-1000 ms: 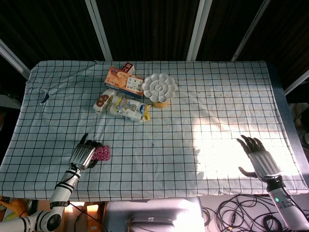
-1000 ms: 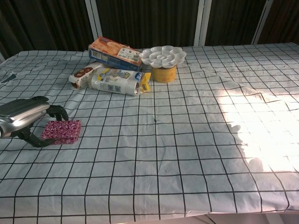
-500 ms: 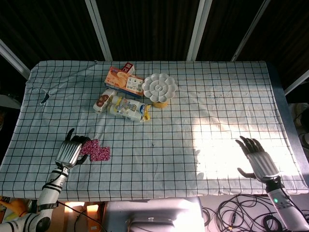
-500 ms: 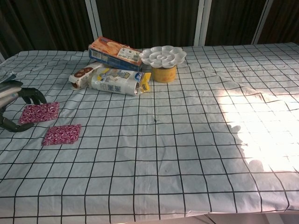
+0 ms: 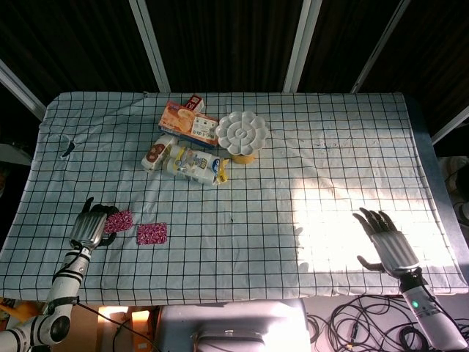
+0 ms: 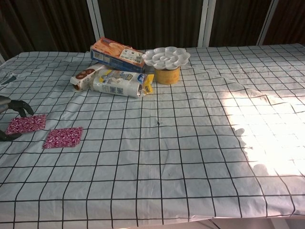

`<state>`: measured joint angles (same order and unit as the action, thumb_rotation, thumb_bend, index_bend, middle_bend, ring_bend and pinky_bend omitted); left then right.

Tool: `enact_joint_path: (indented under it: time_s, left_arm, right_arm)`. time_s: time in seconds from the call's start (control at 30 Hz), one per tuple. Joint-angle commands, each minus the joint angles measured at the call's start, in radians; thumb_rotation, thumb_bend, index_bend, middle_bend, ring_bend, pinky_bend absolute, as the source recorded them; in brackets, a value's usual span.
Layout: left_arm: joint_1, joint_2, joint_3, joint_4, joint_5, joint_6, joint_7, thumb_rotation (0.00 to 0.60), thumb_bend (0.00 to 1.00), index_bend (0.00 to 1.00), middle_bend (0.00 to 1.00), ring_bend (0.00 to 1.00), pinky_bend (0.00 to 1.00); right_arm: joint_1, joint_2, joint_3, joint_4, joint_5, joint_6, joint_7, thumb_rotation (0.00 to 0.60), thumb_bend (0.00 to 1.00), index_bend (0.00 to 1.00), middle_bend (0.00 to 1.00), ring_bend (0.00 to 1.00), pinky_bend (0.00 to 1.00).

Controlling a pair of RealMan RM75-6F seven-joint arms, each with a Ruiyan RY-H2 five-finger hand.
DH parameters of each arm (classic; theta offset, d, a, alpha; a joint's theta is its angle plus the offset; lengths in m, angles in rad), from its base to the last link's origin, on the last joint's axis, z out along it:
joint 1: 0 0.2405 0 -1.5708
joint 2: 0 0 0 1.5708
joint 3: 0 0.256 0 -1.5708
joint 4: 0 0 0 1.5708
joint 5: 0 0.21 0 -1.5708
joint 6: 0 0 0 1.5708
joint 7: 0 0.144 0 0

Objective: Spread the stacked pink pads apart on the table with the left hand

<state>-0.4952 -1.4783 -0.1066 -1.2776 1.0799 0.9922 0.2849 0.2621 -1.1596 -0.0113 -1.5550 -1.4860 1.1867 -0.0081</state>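
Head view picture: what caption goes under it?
Left hand rests on one flat pink patterned pad; the second pad lies apart on the checked tablecloth.

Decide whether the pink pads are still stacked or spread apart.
Spread apart: one pink pad lies by the left hand, the other pad flat beside it, bare cloth between.

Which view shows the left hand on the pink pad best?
The head view: the whole left hand shows, with its fingers at the left edge of the outer pink pad, apart from the other pad. The chest view catches only dark fingertips at the frame's left edge beside that pad.
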Motion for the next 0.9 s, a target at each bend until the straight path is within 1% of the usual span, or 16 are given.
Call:
enact_joint_path:
  time_s: [0.03, 0.1, 0.23, 0.27, 0.37, 0.47, 0.53, 0.63, 0.73, 0.9]
  left_arm:
    - [-0.005, 0.009, -0.002, -0.019, -0.020, -0.013, 0.024, 0.600, 0.34, 0.08, 0.18, 0.07, 0.00]
    - [-0.005, 0.018, -0.003, -0.035, -0.024, -0.012, 0.031, 0.600, 0.33, 0.05, 0.16, 0.06, 0.00]
    - [0.000, 0.046, -0.003, -0.091, -0.010, 0.011, 0.036, 0.600, 0.32, 0.05, 0.15, 0.05, 0.00]
    - [0.004, 0.056, -0.004, -0.116, 0.004, 0.026, 0.032, 0.600, 0.32, 0.06, 0.17, 0.06, 0.00]
    - [0.011, 0.078, 0.000, -0.184, 0.066, 0.060, -0.005, 0.600, 0.32, 0.09, 0.27, 0.08, 0.00]
    - [0.008, 0.088, 0.017, -0.231, 0.128, 0.067, -0.025, 0.600, 0.32, 0.10, 0.28, 0.09, 0.00]
    - [0.003, 0.083, 0.030, -0.244, 0.149, 0.066, -0.006, 0.600, 0.32, 0.10, 0.28, 0.09, 0.00]
    - [-0.010, 0.060, 0.040, -0.254, 0.153, 0.054, 0.038, 0.600, 0.32, 0.10, 0.26, 0.08, 0.00]
    - [-0.024, 0.021, 0.040, -0.234, 0.136, 0.047, 0.091, 0.600, 0.32, 0.09, 0.20, 0.05, 0.00]
    - [-0.042, -0.033, 0.039, -0.202, 0.099, 0.028, 0.154, 0.600, 0.32, 0.09, 0.19, 0.04, 0.00]
  right_arm:
    - [0.000, 0.002, -0.001, -0.001, -0.003, 0.002, 0.005, 0.600, 0.19, 0.00, 0.00, 0.00, 0.00]
    - [-0.002, 0.003, -0.002, 0.000, -0.006, 0.004, 0.007, 0.600, 0.19, 0.00, 0.00, 0.00, 0.00]
    - [-0.004, 0.006, -0.003, 0.001, -0.009, 0.010, 0.012, 0.600, 0.19, 0.00, 0.00, 0.00, 0.00]
    - [-0.005, 0.007, -0.003, 0.000, -0.009, 0.012, 0.011, 0.600, 0.19, 0.00, 0.00, 0.00, 0.00]
    - [-0.006, 0.008, -0.003, -0.003, -0.013, 0.016, 0.013, 0.600, 0.19, 0.00, 0.00, 0.00, 0.00]
    - [-0.007, 0.009, -0.003, -0.002, -0.013, 0.017, 0.014, 0.600, 0.19, 0.00, 0.00, 0.00, 0.00]
    - [-0.007, 0.009, -0.004, -0.002, -0.013, 0.016, 0.016, 0.600, 0.19, 0.00, 0.00, 0.00, 0.00]
    - [-0.007, 0.010, -0.004, -0.002, -0.012, 0.012, 0.016, 0.600, 0.19, 0.00, 0.00, 0.00, 0.00]
    - [-0.007, 0.012, -0.006, -0.005, -0.014, 0.013, 0.016, 0.600, 0.19, 0.00, 0.00, 0.00, 0.00]
    - [-0.009, 0.017, -0.008, -0.006, -0.013, 0.012, 0.022, 0.600, 0.19, 0.00, 0.00, 0.00, 0.00]
